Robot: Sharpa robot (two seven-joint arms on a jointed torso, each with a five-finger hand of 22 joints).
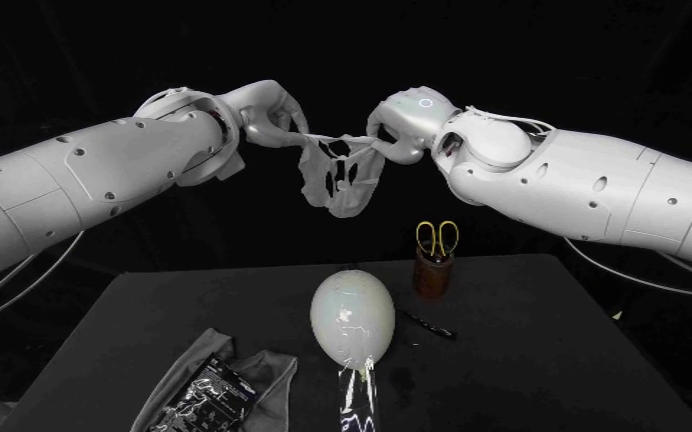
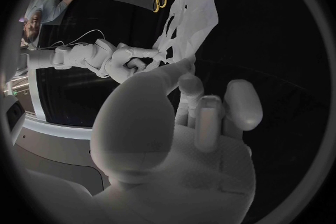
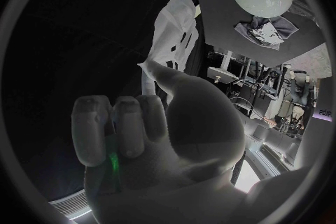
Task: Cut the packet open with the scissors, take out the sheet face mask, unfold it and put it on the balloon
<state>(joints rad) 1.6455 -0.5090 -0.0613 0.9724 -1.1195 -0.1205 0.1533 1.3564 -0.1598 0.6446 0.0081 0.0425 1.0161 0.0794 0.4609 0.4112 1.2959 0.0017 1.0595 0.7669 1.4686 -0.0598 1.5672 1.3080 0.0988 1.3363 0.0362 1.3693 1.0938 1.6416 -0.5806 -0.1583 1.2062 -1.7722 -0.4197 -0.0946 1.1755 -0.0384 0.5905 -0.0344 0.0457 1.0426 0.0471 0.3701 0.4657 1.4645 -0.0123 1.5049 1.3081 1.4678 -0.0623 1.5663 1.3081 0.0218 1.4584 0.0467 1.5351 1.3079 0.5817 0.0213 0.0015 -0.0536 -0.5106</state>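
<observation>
The left hand (image 1: 270, 118) and the right hand (image 1: 407, 124) each pinch a top corner of the sheet face mask (image 1: 339, 177). It hangs open in the air above the balloon (image 1: 353, 317). The scissors (image 1: 437, 235) stand in a cup (image 1: 431, 278) just behind the balloon.

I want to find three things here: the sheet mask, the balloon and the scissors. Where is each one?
sheet mask (image 1: 348, 204): head view, lower solid part, below the holes.
balloon (image 1: 353, 317): head view, middle of its pale body.
scissors (image 1: 437, 241): head view, where the yellow handles meet.

Table (image 1: 548, 352): balloon (image 1: 353, 317), packet (image 1: 214, 394), perhaps pen (image 1: 428, 325)
</observation>
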